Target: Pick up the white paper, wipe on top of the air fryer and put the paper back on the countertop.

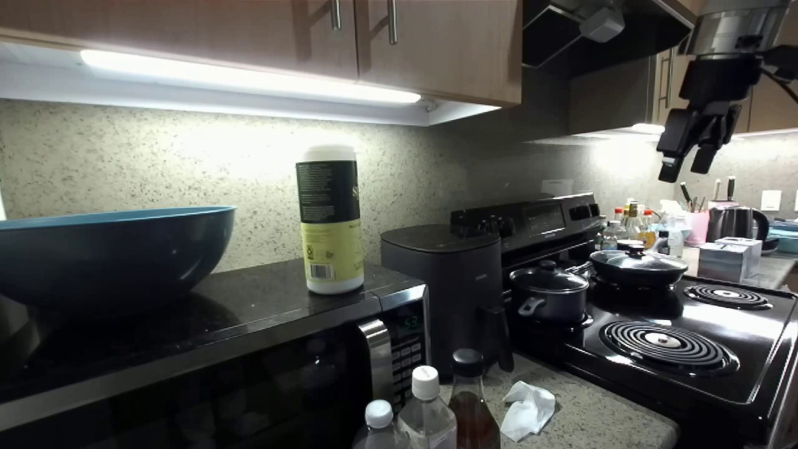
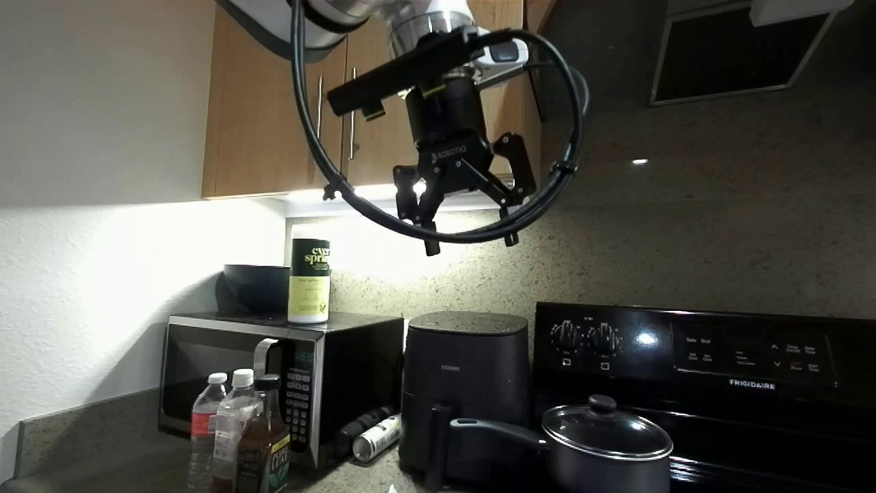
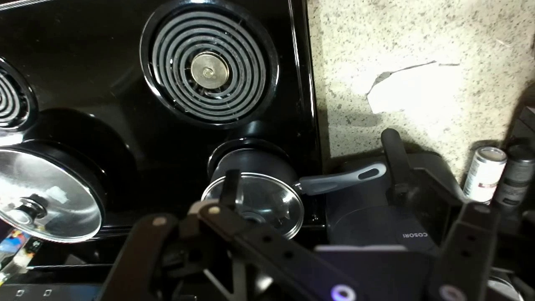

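Observation:
The white paper (image 1: pixel 528 411) lies crumpled on the speckled countertop (image 1: pixel 608 421), in front of the air fryer (image 1: pixel 442 299) and beside the stove. In the wrist view the paper (image 3: pixel 422 94) is overexposed at the upper right. Only a white tip of the paper (image 2: pixel 392 489) shows at the bottom edge of an exterior view. The black air fryer (image 2: pixel 465 390) stands between microwave and stove; its top is bare. My gripper (image 2: pixel 472 243) is open and empty, high above the counter and apart from everything. It also shows at the upper right of an exterior view (image 1: pixel 684 167).
A pot (image 2: pixel 606 445) on the stove points its handle across the air fryer's front. Several bottles (image 1: pixel 427 405) stand before the microwave (image 2: pixel 274 383), which carries a wipes canister (image 2: pixel 309 281) and a large bowl (image 1: pixel 118 255). Cabinets and a range hood (image 1: pixel 598 37) hang above.

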